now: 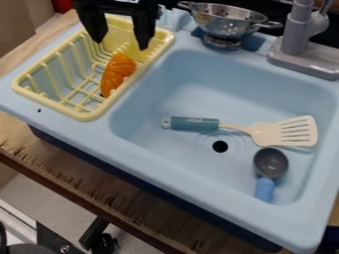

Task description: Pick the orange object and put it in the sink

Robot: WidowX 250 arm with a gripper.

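The orange object [118, 73] is lying inside the yellow dish rack [79, 116], near the long side which is facing the basin. Its long axis is running almost along the rack, from the lower left to the upper right of the view. The narrower end is pointing to the lower left, towards the near end of the rack, and the broader end is pointing to the upper right. Its surface is showing ridges.

At the left, the wooden worktop [39, 141] is carrying the light blue sink [159, 94], and the rack is sitting on the left part of this sink unit. Over the far part of the rack, the black claw [121, 45] is hanging with its two fingers spread well apart; it is grasping nothing.

More to the right, the spatula [285, 131] is lying in the basin, its teal handle pointing left and its slotted head pointing right. Below it in the view, the drain hole [220, 146] is showing. The metal colander [225, 21] is standing at the far rim. Next, the scoop [271, 162] is resting in the basin just beside the spatula head, its blue handle pointing to the near side. The grey faucet [298, 37] is standing at the far right.
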